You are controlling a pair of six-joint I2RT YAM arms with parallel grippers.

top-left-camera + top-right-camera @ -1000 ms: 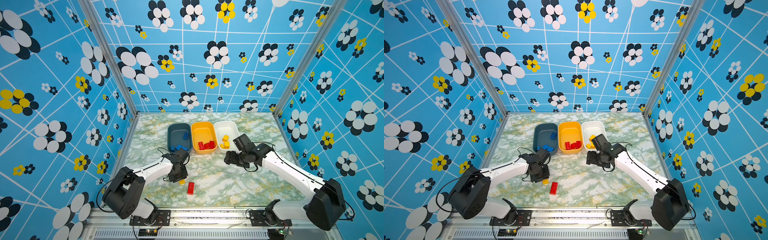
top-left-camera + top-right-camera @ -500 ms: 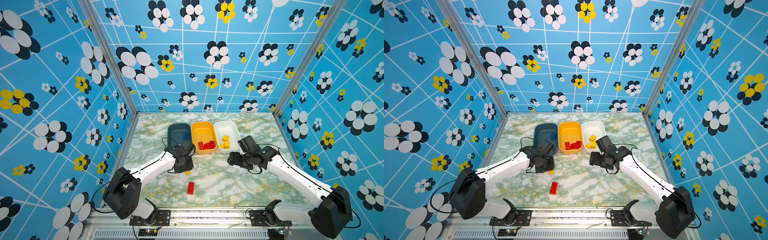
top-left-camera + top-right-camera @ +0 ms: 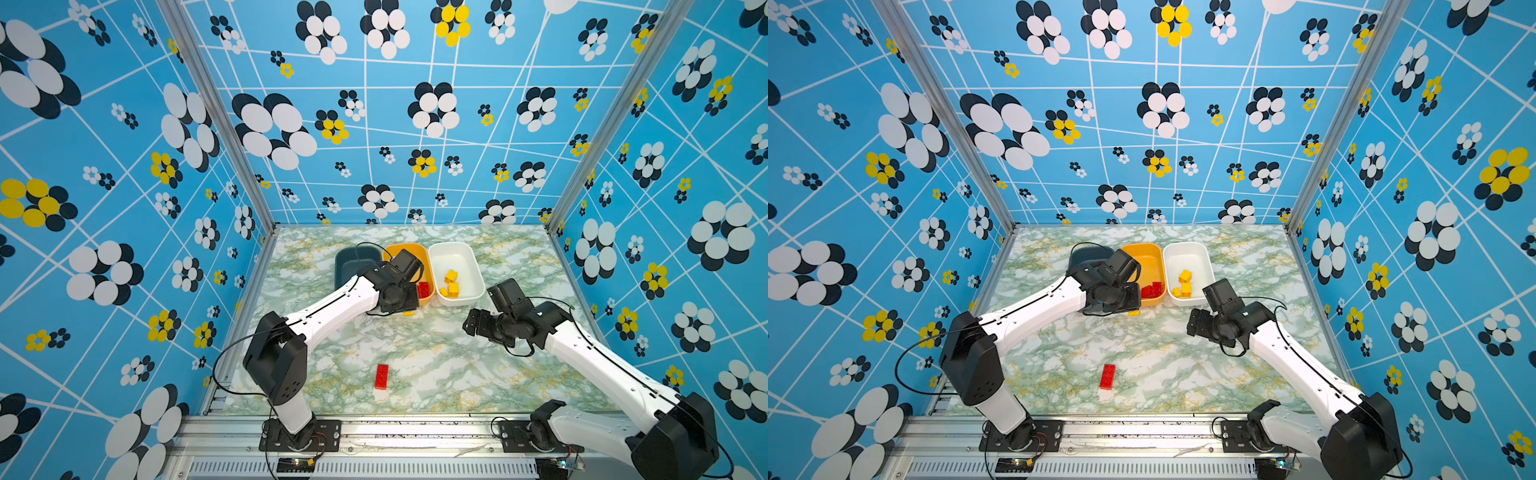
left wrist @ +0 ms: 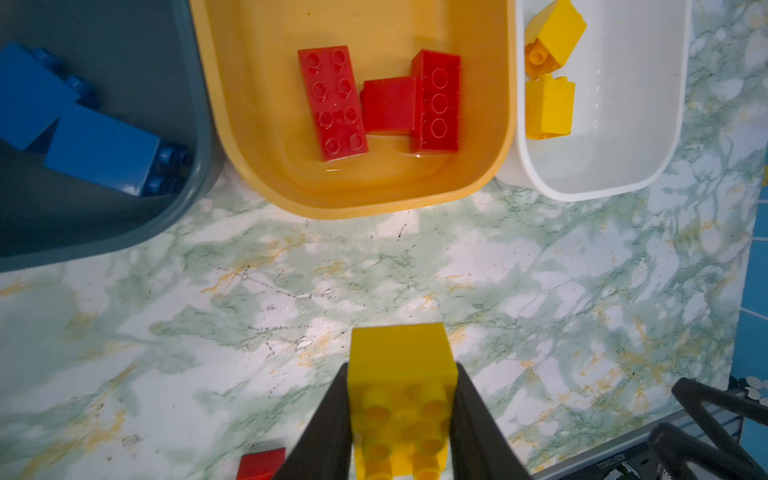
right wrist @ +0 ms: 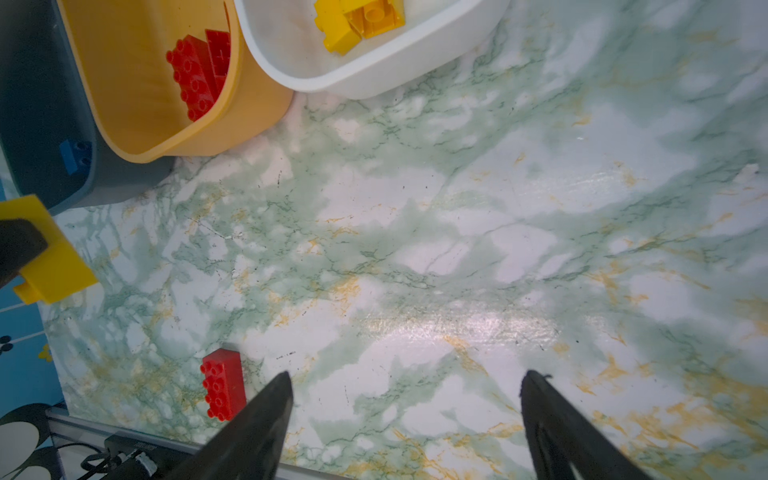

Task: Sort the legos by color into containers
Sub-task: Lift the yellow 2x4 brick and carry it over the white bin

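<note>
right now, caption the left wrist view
Left hand grips a yellow brick near the orange tub and white tub

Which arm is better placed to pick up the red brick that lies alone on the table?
Right. The right gripper is open and empty, with the red brick in its wrist view. The left gripper is shut on a yellow brick.

1. Tabletop: smooth marble-print surface, glossy sheen.
2. Orange-yellow tub: smooth, glossy plastic.
3. White tub, at its three o'clock: satin plastic.
4. Yellow brick: smooth moulded plastic.
5. Front rail: bare, dull metal.
</note>
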